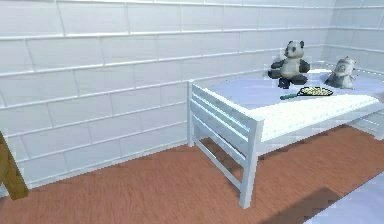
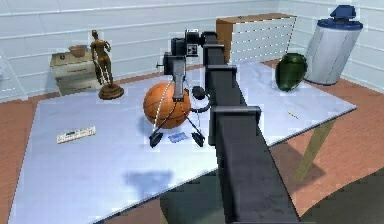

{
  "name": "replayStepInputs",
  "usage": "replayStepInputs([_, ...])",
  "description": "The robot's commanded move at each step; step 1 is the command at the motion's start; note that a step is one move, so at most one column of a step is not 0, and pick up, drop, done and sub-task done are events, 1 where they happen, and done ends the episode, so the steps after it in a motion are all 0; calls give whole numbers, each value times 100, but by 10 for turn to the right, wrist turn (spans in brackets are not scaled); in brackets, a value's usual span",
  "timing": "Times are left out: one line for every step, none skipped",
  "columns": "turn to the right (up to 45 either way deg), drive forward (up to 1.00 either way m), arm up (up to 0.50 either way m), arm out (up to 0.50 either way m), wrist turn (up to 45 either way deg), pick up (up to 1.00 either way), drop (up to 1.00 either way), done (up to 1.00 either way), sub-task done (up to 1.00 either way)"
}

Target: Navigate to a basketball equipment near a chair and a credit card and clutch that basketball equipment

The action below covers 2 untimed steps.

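An orange basketball (image 2: 165, 106) sits near the middle of a pale blue table (image 2: 90, 165) in the arm side view. The dark arm (image 2: 232, 120) reaches out over the table. Its gripper (image 2: 176, 98) hangs right at the ball's top, fingers spread down on either side of it. I cannot tell whether the gripper holds the ball or the ball rests on the tabletop. A small blue card-like thing (image 2: 178, 137) lies just below the ball. A dark rounded seat, possibly a chair (image 2: 195, 208), shows at the table's near edge.
On the table stand a brown figure statue (image 2: 103, 65), a white flat strip (image 2: 76, 134) and a dark green vase (image 2: 291, 72). Behind are a dresser (image 2: 255, 38) and a grey bin (image 2: 335, 48). Ahead, a white bed (image 1: 285, 115) carries a panda plush (image 1: 290, 62) and a racket (image 1: 313, 92).
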Motion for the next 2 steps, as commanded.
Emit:
replayStepInputs([0, 0, 0, 0, 450, 0, 0, 0, 0])
replayStepInputs([0, 0, 0, 0, 450, 0, 0, 0, 0])
